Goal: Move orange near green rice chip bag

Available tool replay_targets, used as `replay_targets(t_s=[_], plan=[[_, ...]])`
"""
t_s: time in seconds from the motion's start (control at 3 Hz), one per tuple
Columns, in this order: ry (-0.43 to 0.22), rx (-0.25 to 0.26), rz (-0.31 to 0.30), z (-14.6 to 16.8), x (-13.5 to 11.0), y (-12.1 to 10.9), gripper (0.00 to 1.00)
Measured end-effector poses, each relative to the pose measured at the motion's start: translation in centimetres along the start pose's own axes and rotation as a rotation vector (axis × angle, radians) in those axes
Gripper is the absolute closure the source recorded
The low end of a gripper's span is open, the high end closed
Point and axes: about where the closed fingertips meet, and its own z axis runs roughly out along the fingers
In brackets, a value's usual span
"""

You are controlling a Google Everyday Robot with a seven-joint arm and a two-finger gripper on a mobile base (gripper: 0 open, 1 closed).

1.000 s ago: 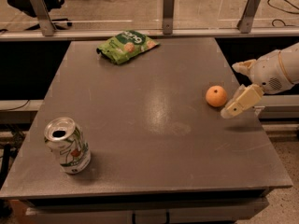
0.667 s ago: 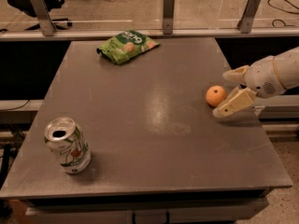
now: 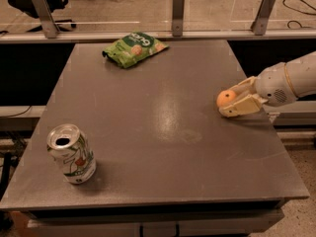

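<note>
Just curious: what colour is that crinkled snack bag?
Crinkled bag: bright green, white lettering; camera view. Gripper beside the round orange fruit.

The orange [image 3: 225,97], small, round and matte-skinned, is sitting on the table [image 3: 163,147] close to its right edge, about midway along its depth. The gripper [image 3: 230,102] is reaching in from the right and closely flanking the fruit, hiding its right side. The green rice chip bag [image 3: 133,48], crinkled and bright green with white lettering and pictured pale round chips, is lying flat near the far edge, left of centre, well apart from the orange.
</note>
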Motion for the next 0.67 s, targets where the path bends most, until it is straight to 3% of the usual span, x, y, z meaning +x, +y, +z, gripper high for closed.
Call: replay_targets(t_s=[0.33,0.67], plan=[[-0.034,0.0,-0.022,-1.2,-1.9,0.1,0.87],[-0.083,0.031,-0.083,-4.4,-5.1,-0.4,1.0]])
